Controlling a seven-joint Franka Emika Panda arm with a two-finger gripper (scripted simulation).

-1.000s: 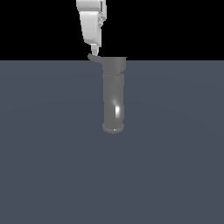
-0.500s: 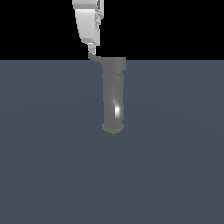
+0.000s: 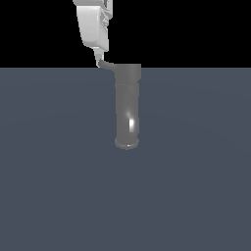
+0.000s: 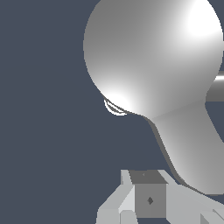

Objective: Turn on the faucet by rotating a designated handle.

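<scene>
The faucet (image 3: 128,105) is a glossy grey tube standing upright on the dark grey surface, with its wider collar at the top and its rimmed base at the bottom. The handle (image 3: 107,64) is a thin grey lever jutting from the collar toward the exterior view's left. My white gripper (image 3: 99,59) comes down from above, and its narrow tip touches the handle's outer end. The fingers look shut, with nothing between them. In the wrist view the faucet (image 4: 153,57) fills the upper right as a round bulb. The handle (image 4: 188,148) runs past my fingers (image 4: 148,200).
A flat dark grey surface (image 3: 59,171) spreads around the faucet, ending at a horizon line behind the collar. Black background lies beyond it.
My gripper has shifted slightly toward the exterior view's left. The handle's end has swung with it and still sticks out about as far from the collar.
</scene>
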